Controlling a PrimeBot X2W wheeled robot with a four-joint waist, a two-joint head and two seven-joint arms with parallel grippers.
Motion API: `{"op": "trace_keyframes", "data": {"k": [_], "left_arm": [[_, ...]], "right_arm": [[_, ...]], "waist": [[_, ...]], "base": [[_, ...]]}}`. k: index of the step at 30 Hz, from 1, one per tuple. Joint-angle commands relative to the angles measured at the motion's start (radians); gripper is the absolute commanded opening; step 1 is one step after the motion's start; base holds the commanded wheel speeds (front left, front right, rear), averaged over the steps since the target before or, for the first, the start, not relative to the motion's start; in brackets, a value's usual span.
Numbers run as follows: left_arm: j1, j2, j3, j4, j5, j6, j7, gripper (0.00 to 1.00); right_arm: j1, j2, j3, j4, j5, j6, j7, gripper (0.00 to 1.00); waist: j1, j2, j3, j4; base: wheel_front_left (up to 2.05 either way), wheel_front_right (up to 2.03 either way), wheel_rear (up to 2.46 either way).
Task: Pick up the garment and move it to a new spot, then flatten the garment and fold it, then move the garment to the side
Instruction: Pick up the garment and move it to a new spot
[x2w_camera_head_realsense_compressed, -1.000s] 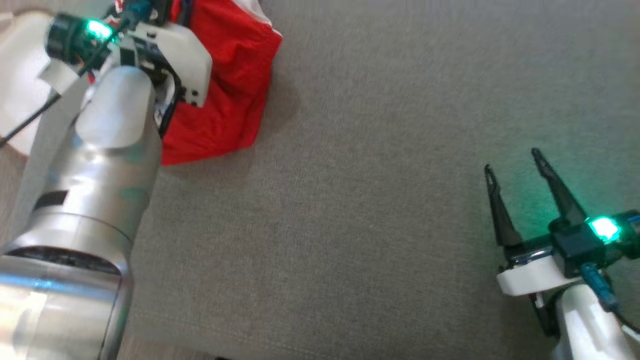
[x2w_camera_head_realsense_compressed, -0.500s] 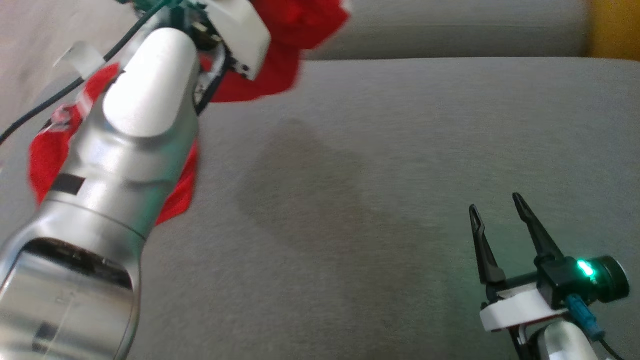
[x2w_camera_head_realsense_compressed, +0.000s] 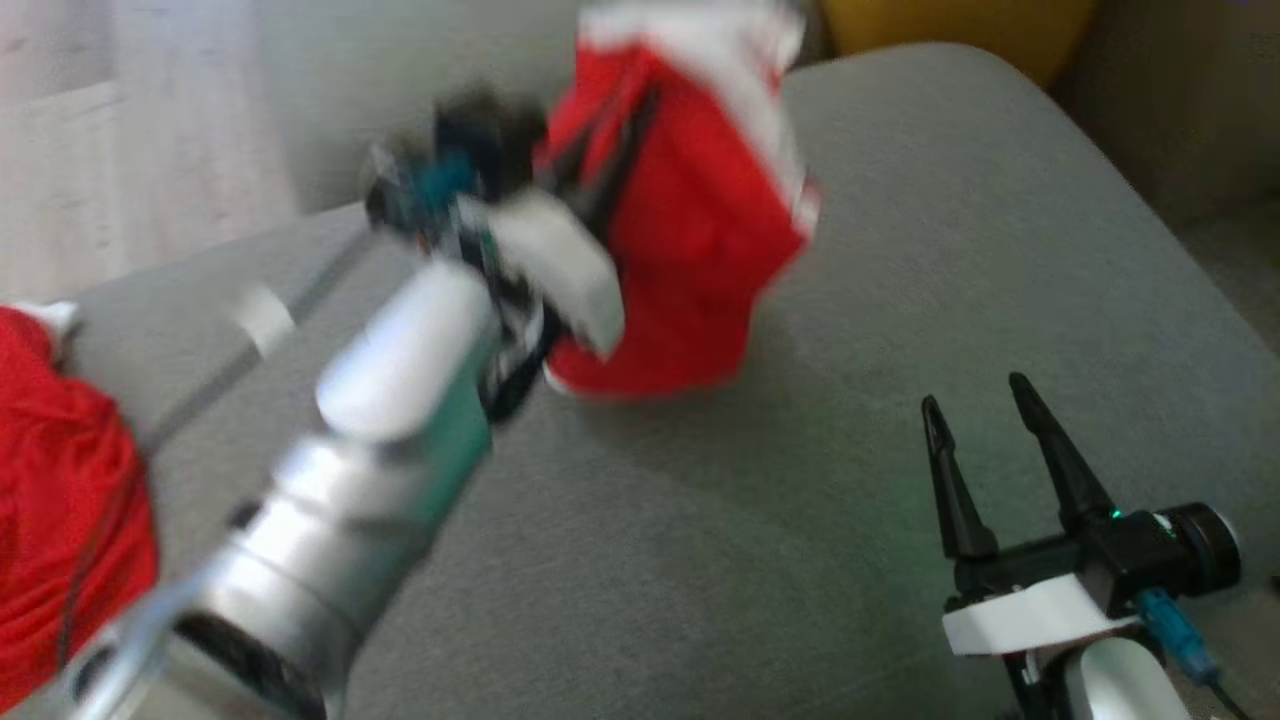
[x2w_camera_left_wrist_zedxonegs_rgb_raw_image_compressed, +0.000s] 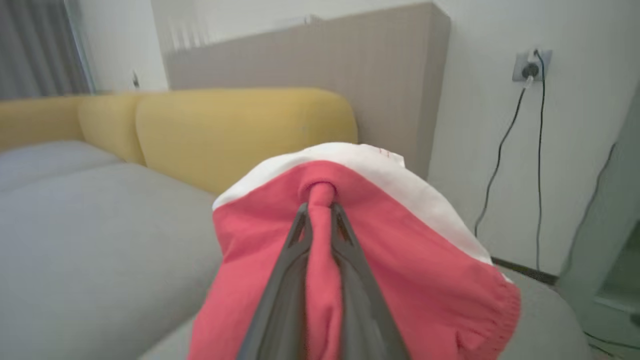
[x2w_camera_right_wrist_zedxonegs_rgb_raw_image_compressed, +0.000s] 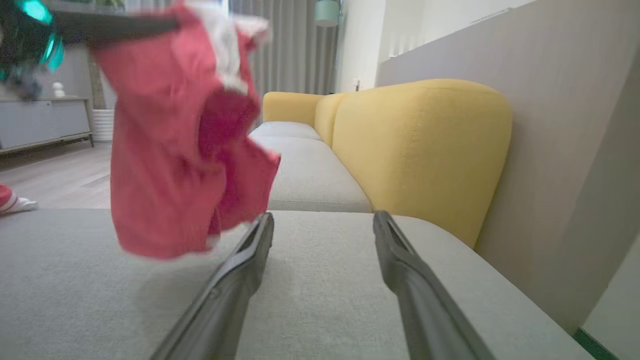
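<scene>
The red garment with white trim hangs in the air above the grey sofa cushion, its lower edge close to the cushion. My left gripper is shut on a bunched fold near its top. In the left wrist view the two fingers pinch a red fold of the garment between them. The right wrist view shows the garment dangling at the left, clear of the cushion. My right gripper rests low at the right, open and holding nothing, its fingers apart above the cushion.
A second red cloth lies at the cushion's left end. A yellow backrest rises behind the seat. The cushion's rounded edge drops off at the right. A wall socket with hanging cables is beyond the sofa.
The head camera has swung. My left arm has lifted the garment off the cushion and carried it towards the middle of the seat. The right gripper stays open but has risen and turned.
</scene>
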Motion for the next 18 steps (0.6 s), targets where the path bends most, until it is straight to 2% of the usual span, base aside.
{"op": "trace_keyframes", "data": {"k": [1, 4, 6, 8, 9, 10, 13, 18], "left_arm": [[0.017, 0.04, 0.015, 0.02, -0.013, 0.002, -0.027, 0.0], [0.101, 0.058, 0.008, 0.113, -0.011, 0.005, -0.115, 0.0], [0.129, 0.057, 0.013, 0.141, -0.014, 0.008, -0.137, 0.0], [0.178, 0.058, 0.035, 0.184, -0.014, 0.032, -0.169, 0.0], [0.202, 0.058, 0.048, 0.2, -0.013, 0.05, -0.175, 0.68], [0.225, 0.055, 0.066, 0.208, -0.013, 0.067, -0.178, 1.0], [0.295, 0.057, 0.16, 0.117, 0.023, 0.125, -0.18, 1.0], [0.493, 0.046, 0.312, -0.15, 0.194, 0.219, -0.18, 1.0]], "right_arm": [[-0.06, -0.002, 0.024, -0.043, 0.016, 0.007, -0.003, 1.0], [-0.074, -0.002, 0.016, -0.05, 0.027, 0.007, -0.003, 1.0], [-0.076, -0.002, 0.013, -0.05, 0.028, 0.007, -0.003, 1.0], [-0.077, -0.002, 0.009, -0.045, 0.028, 0.007, -0.003, 1.0], [-0.075, -0.002, 0.007, -0.043, 0.027, 0.007, -0.003, 1.0], [-0.071, -0.002, 0.004, -0.04, 0.026, 0.007, -0.003, 1.0], [-0.051, -0.002, -0.017, -0.038, 0.022, 0.007, -0.003, 1.0], [0.0, -0.002, -0.062, -0.037, 0.008, 0.007, -0.003, 1.0]], "waist": [[0.0002, -0.0001, 0.056, -0.039], [0.0002, -0.0001, 0.083, -0.037], [0.0002, -0.0001, 0.088, -0.032], [0.0002, -0.0001, 0.09, -0.019], [0.0002, -0.0001, 0.087, -0.01], [0.0002, -0.0001, 0.081, 0.001], [0.0002, -0.0001, 0.063, 0.05], [0.0002, -0.0001, 0.02, 0.159]], "base": [[0.0, 0.0, 0.0], [0.0, 0.0, 0.0], [0.0, 0.0, 0.0], [0.0, 0.0, 0.0], [0.0, 0.0, 0.0], [0.0, 0.0, 0.0], [0.0, 0.0, 0.0], [0.0, 0.0, 0.0]]}}
